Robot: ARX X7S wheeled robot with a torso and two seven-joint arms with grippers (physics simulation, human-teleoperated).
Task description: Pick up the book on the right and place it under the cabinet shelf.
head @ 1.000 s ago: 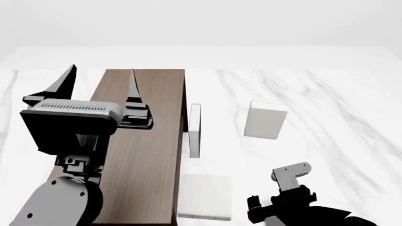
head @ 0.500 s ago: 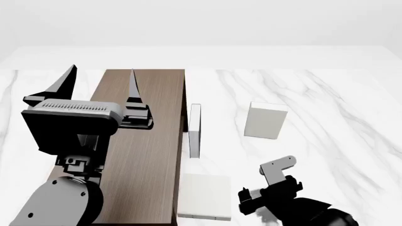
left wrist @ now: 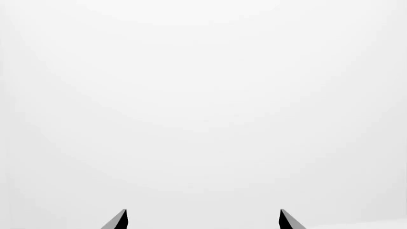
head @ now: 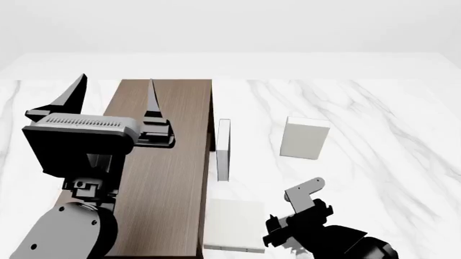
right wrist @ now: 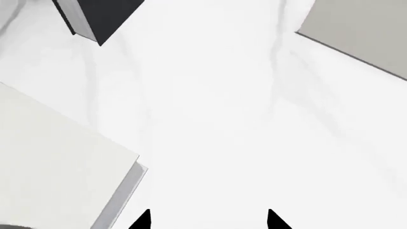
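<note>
Book [head: 305, 138] upright on the table [head: 389, 140], well right of the cabinet shelf [head: 167, 172], untouched. Right claw [right wrist: 207, 220] empty, tips apart, low near the flat slab [head: 234, 224]. Left claw [left wrist: 202, 219] raised, spread, empty. Approach step; next, reaching down and left to the flat slab.

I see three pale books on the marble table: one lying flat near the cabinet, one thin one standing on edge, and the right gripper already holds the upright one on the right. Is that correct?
Not quite. The right gripper holds nothing: in the head view it is near the flat book, well short of the upright book, and the right wrist view shows its fingertips apart over bare marble table. The thin book does stand on edge beside the cabinet.
</note>
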